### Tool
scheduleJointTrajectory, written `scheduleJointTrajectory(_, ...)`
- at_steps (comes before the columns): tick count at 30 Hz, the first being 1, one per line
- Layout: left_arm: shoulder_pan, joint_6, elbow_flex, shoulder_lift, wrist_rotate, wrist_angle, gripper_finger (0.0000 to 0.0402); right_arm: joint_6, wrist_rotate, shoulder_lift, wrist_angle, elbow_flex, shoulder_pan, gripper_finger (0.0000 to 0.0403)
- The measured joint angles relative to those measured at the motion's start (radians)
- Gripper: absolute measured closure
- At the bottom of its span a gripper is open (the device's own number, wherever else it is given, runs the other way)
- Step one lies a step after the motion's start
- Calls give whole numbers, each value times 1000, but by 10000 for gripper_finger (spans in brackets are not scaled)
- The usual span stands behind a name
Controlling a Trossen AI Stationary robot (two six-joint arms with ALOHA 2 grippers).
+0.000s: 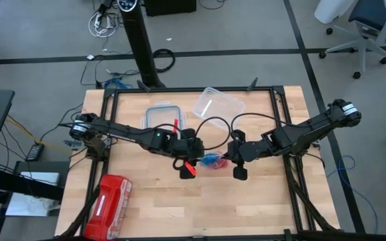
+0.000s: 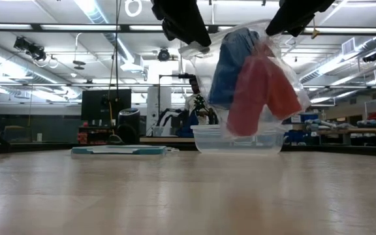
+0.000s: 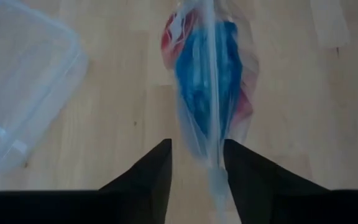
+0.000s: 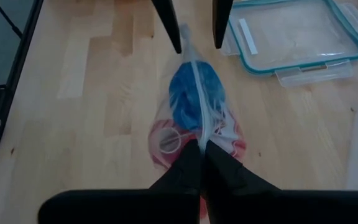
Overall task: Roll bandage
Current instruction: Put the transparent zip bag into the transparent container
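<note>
Above the middle of a pale wooden bench [image 1: 260,201], two dark robot arms meet over a clear plastic bag [image 2: 256,72] that hangs in the air between them, well clear of the boards. The right tool [image 4: 202,149] has its fingers pressed together on the bag's top edge and carries it. The left tool [image 3: 196,165] stands at the opposite end of that edge with its two fingers parted, the plastic running through the gap between them; whether either finger touches the film cannot be told.

Inside the bag sits the bandage [image 2: 230,68], a bright blue bundle of fabric, pressed against red-pink fabric [image 2: 260,91] that fills the bag's other side. From above, the bag shows as a small patch of blue and red between the two tools [image 1: 212,161].

Just behind the hanging bag, a clear plastic container [image 2: 239,138] rests on the bench. Beside it lies a flat teal-rimmed lid [image 4: 291,38]. A red zip pouch [image 1: 108,204] with white markings lies near the bench's front left corner, well apart from the arms.

Beyond the bench, a workshop stretches out under long ceiling lights, with a dark monitor [image 2: 102,104] and cluttered tables along the far wall.
</note>
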Motion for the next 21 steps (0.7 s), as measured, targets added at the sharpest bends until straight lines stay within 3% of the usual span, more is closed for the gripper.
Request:
scheduleJointTrajectory(14, -4, -22, 1, -2, 15, -61, 371, -1, 1, 2, 5, 0, 0, 402)
scheduleJointTrajectory(21, -4, -30, 4, -2, 35, -88, 379, 0, 1, 2, 7, 0, 0, 402)
